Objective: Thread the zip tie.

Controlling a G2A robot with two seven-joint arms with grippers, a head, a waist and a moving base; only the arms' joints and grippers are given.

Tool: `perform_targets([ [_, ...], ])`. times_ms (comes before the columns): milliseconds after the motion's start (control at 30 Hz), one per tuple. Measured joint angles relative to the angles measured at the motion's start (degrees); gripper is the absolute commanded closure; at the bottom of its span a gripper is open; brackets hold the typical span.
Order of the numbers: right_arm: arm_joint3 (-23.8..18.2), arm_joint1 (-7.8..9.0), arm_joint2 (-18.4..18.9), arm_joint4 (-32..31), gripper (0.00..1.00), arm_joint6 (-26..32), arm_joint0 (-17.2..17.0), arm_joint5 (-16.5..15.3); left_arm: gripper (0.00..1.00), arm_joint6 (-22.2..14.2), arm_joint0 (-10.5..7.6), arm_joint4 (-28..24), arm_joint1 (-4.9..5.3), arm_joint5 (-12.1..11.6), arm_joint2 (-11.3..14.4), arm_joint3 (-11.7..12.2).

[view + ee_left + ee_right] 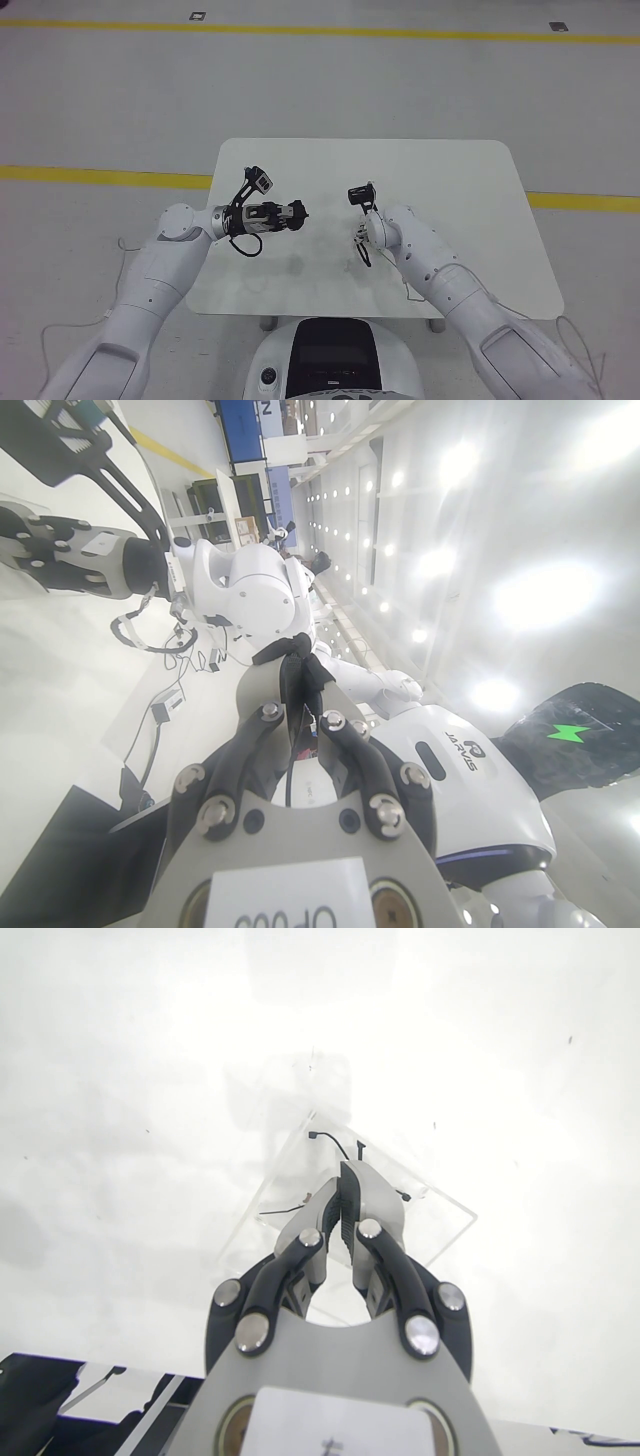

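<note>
The zip tie [334, 1141], judged light, springy and slippery, is pinched by its strap in the pressed-together right gripper [344, 1167] over a clear tray [440, 1223] on the table [450, 180], and is best held near the tip, while the left gripper [299, 660] is seen closed and raised.

Thin black zip ties [334, 1140] lie scattered, seemingly flat, inside a clear tray [452, 1213].

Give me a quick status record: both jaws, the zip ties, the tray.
left gripper: jaws shut, over the table
right gripper: jaws shut, apparently pinching a zip tie
clear tray: on the table, under the right gripper
other zip ties: loose on the tray
threading: no threaded tie visible
</note>
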Motion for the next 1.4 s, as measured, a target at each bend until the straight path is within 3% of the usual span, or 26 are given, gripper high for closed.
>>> perform_targets([
  [133,-0.76,0.04,0.49,-0.63,0.98,0.01,-0.41,0.12,1.00,0.00,0.00,0.00,0.00,0.00,0.00,0.00],
  [167,-0.90,0.05,0.58,-0.82,0.87,-0.06,-0.52,0.13,1.00,0.00,0.00,0.00,0.00,0.00,0.00,0.00],
  [233,-1.11,0.06,0.64,-1.41,0.76,-0.30,-0.69,0.14,1.00,0.00,0.00,0.00,0.00,0.00,0.00,0.00],
  [467,-1.10,-0.30,-0.06,-4.18,0.69,-0.69,-0.86,0.98,1.00,0.00,0.00,0.00,0.00,0.00,0.00,0.00],
  [867,2.10,-1.15,0.29,-3.91,0.78,-0.76,0.07,0.23,1.00,0.00,0.00,0.00,0.00,0.00,0.00,0.00],
  [1167,3.15,-1.67,0.84,-3.32,1.00,-1.24,0.36,0.20,1.00,0.00,0.00,0.00,0.00,0.00,0.00,0.00],
  [1400,1.25,-1.54,1.59,-4.66,1.00,-0.92,-0.69,0.51,1.00,0.00,0.00,0.00,0.00,0.00,0.00,0.00],
])
